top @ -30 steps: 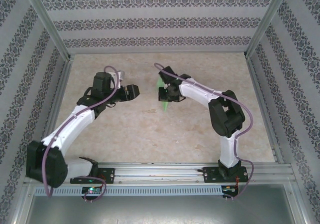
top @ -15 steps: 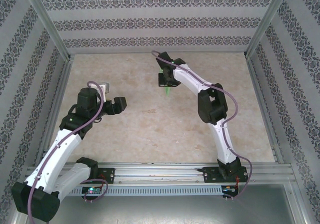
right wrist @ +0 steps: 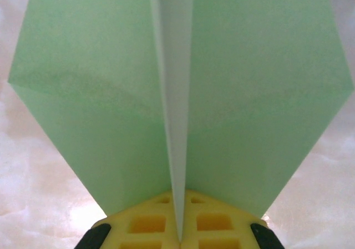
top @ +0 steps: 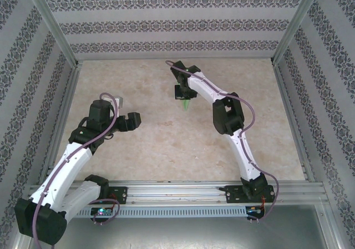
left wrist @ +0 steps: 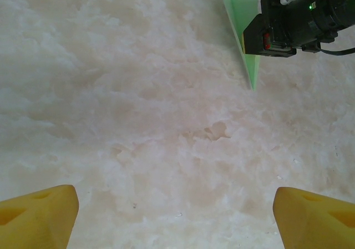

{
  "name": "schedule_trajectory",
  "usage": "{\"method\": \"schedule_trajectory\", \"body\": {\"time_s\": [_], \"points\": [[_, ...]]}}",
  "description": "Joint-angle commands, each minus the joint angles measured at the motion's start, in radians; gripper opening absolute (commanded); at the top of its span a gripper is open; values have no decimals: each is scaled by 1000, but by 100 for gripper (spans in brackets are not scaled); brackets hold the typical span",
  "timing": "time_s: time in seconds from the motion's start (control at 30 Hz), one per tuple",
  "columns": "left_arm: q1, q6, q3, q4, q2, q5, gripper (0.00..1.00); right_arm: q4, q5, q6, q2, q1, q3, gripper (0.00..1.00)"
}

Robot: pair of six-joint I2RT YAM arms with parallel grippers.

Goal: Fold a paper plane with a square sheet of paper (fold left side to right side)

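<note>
Jutting from the clamped right gripper (right wrist: 180, 229) is the paper plane (right wrist: 255, 88).

L arm (top: 75, 157) bent, L gripper (left wrist: 175, 196) jaws wide; R arm (top: 242, 149) stretched fwd, R gripper (right wrist: 180, 221) jaws clamped.

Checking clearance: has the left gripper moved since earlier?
Yes. The left gripper has pulled back from the paper plane toward the near rail and left wall.
</note>
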State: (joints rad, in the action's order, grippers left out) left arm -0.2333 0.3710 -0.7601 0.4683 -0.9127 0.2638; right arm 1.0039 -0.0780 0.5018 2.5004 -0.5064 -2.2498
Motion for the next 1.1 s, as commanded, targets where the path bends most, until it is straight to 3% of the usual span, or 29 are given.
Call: {"method": "schedule_trajectory", "body": {"time_s": [0.0,0.47,1.07], "points": [[16,9,8,1,-10,22,91,38,0,19,26,-2,-34,4],[15,23,15,-6,-15,28,91,6,28,21,35,-1,13,12],[18,2,-36,12,-39,-9,92,-59,34,14,-50,1,140,41]]}}
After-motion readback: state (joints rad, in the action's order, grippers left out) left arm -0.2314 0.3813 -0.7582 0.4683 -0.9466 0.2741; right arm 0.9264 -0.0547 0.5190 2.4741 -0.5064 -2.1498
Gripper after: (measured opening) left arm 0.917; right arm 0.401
